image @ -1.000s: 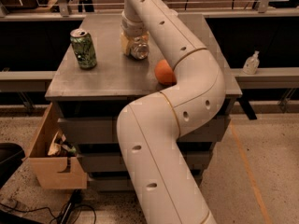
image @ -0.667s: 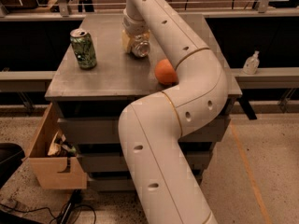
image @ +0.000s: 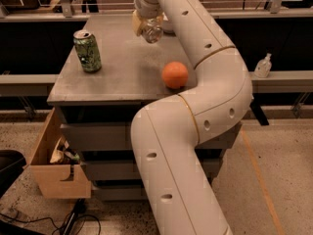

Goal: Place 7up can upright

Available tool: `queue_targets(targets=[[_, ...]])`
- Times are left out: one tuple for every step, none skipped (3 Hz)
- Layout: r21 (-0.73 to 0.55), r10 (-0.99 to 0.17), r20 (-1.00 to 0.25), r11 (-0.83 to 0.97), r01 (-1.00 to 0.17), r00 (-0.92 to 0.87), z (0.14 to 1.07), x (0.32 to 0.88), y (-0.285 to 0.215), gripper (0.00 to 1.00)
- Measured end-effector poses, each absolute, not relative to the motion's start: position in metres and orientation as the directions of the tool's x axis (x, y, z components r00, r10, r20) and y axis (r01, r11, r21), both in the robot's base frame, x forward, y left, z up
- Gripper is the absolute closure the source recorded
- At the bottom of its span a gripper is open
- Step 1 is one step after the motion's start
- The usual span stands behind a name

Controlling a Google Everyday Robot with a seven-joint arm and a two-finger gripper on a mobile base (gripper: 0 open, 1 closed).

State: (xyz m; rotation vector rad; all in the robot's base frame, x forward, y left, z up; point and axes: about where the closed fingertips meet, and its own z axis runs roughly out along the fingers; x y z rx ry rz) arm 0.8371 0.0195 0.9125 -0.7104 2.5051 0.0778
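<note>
Hand (image: 148, 27) grips the small silvery 7up can (image: 154, 32) over the flat grey tabletop (image: 122, 75).

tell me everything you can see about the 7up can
The 7up can is a small silvery-grey metal can with faint dark mottling. It is clamped in the gripper, over the far middle of the grey table, and shows below the pale fingers. It does not touch the tabletop. It is apart from the green can and the orange ball.
</note>
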Motion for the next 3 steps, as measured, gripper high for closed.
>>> queue_targets(targets=[[-0.099, -0.44, -0.564, 0.876, -0.471, -0.699, 0.94, 0.825, -0.004, 1.0], [-0.112, -0.442, -0.618, 0.868, -0.483, -0.651, 0.957, 0.825, 0.007, 1.0], [-0.112, -0.442, -0.618, 0.868, -0.483, -0.651, 0.957, 0.825, 0.007, 1.0]])
